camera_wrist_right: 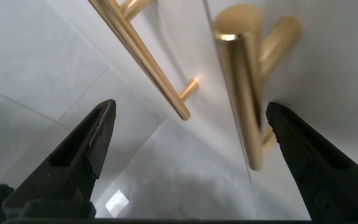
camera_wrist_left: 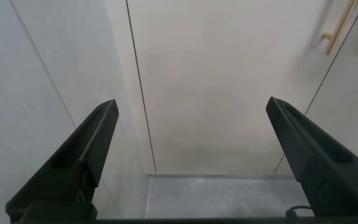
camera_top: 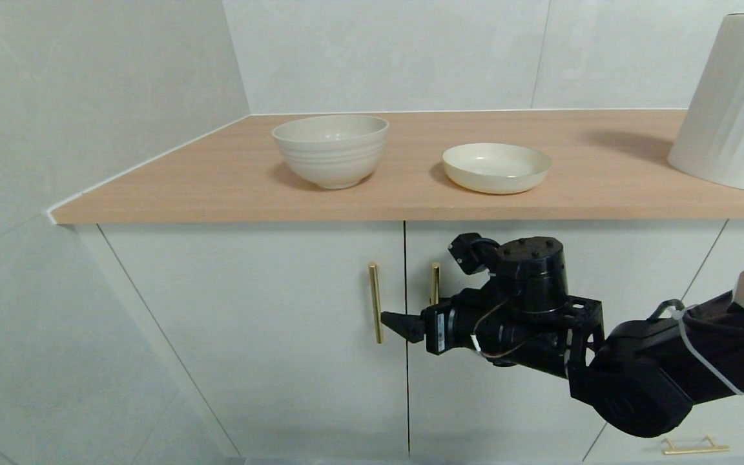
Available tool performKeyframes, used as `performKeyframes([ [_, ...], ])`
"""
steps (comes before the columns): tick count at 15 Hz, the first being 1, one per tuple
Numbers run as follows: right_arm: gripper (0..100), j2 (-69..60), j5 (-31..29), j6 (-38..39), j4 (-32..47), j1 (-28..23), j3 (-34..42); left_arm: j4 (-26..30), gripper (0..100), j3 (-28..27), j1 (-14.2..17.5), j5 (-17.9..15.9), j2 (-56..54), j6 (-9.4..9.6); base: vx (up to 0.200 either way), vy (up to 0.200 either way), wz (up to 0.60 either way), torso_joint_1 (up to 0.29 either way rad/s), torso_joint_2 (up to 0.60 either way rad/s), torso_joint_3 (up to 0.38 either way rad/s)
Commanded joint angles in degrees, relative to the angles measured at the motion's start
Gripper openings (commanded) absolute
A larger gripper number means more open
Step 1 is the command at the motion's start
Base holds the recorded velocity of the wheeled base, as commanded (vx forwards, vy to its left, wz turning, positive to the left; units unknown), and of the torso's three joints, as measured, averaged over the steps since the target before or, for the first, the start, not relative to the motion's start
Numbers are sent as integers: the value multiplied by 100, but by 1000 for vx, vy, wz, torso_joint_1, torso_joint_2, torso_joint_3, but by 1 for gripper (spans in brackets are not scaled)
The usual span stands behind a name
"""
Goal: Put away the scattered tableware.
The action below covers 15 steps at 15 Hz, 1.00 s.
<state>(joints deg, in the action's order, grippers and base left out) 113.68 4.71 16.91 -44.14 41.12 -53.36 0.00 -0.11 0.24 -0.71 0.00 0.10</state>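
A deep cream bowl (camera_top: 330,148) and a shallow cream dish (camera_top: 496,166) stand apart on the wooden countertop (camera_top: 217,187). Below it are two white cabinet doors with upright gold handles (camera_top: 375,301) (camera_top: 435,281) either side of the centre seam. My right gripper (camera_top: 398,325) is open and level with the lower ends of these handles. In the right wrist view the right gripper (camera_wrist_right: 190,106) has one handle (camera_wrist_right: 244,93) close between its fingers and the other handle (camera_wrist_right: 145,59) farther off. My left gripper (camera_wrist_left: 192,101) is open and holds nothing, low in front of a cabinet door (camera_wrist_left: 229,81).
A large ribbed white lampshade (camera_top: 733,103) stands on the counter's right end. Tiled walls close the left side and the back. A horizontal gold handle (camera_top: 695,444) sits low on the right. A gold handle (camera_wrist_left: 337,28) shows far off in the left wrist view.
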Motion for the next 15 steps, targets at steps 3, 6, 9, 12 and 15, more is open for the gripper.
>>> performKeyframes([
  [3,100,93,4,23,-121,63,45,0,100,2,2,0,0,-1,0,0,0,0,0,0],
  [6,100,76,30,252,-745,168,317,0,100,-7,2,0,0,-1,0,0,0,0,0,0],
  [9,100,14,136,252,-1105,212,563,0,100,-7,2,0,0,-1,0,0,0,0,0,0],
  [12,100,-188,610,260,-1132,212,845,0,100,-7,2,0,0,-1,0,0,0,0,0,0],
  [15,100,-179,830,269,-1140,212,897,0,100,2,2,0,0,8,0,0,0,0,0,0],
])
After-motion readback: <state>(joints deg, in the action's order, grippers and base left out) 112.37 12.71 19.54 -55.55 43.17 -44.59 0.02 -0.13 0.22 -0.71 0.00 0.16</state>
